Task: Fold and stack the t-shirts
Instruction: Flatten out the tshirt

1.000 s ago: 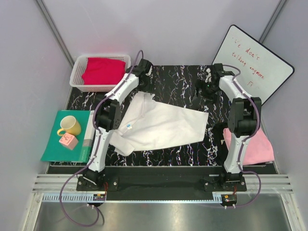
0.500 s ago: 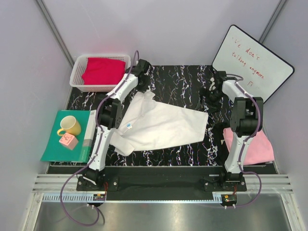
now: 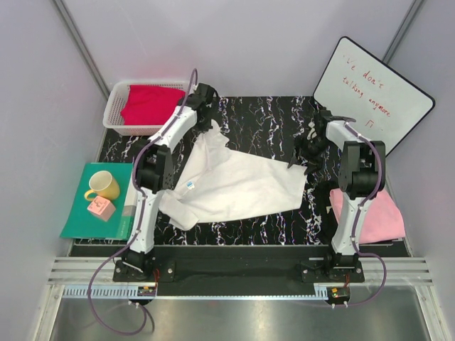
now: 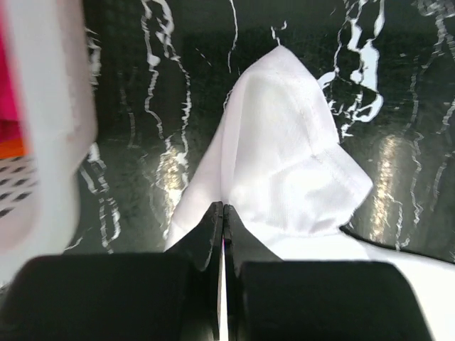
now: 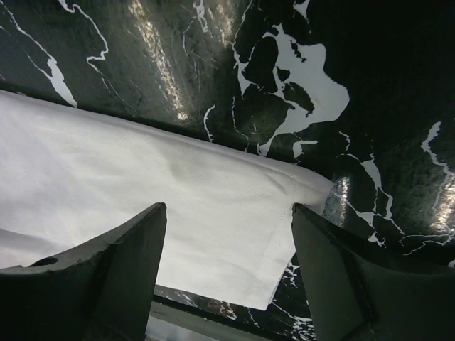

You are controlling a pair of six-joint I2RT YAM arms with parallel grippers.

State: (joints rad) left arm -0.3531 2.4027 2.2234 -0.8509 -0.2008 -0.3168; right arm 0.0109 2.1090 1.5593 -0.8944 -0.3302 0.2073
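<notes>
The white t-shirt (image 3: 234, 186) lies spread across the middle of the black marbled table (image 3: 263, 117). Its far left corner is drawn up into a peak and pinched in the closed left gripper (image 4: 222, 213). At the shirt's right corner the right gripper (image 5: 227, 213) hangs just above the hem, jaws spread wide to either side of it and holding nothing. The red t-shirt (image 3: 151, 103) sits in the white basket (image 3: 112, 117) at far left. The pink t-shirt (image 3: 380, 217) lies beside the right arm.

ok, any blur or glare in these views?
Left wrist: basket at the left edge is blurred, glare patches on the marble table, white t-shirt sharp. Right wrist: glare on the table too, near fingers dark and soft. Top external: sharp, evenly lit.
</notes>
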